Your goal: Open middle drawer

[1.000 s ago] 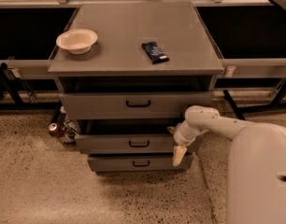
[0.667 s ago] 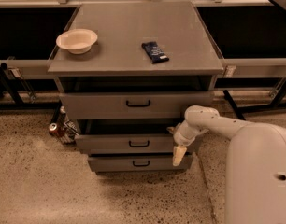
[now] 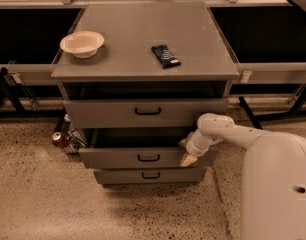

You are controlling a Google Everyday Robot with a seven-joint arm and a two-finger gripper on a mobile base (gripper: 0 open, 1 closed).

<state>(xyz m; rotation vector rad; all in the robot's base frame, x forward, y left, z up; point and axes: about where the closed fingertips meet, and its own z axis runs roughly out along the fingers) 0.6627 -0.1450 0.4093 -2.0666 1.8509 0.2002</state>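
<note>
Middle drawer (image 3: 118,158) sitting pulled out at lower centre; end effector (image 3: 188,159) hanging at its right end; grip unclear.

a cream bowl (image 3: 82,43) sits on top of the grey cabinet (image 3: 133,34), near its left edge. a dark blue packet (image 3: 165,55) lies near the middle of the top, well apart. the cabinet stands on a speckled floor (image 3: 38,199). a can (image 3: 58,138) is on the floor just beside the cabinet's left side. the gripper (image 3: 188,158) is by the cabinet's right side, at the middle drawer (image 3: 118,158).
</note>
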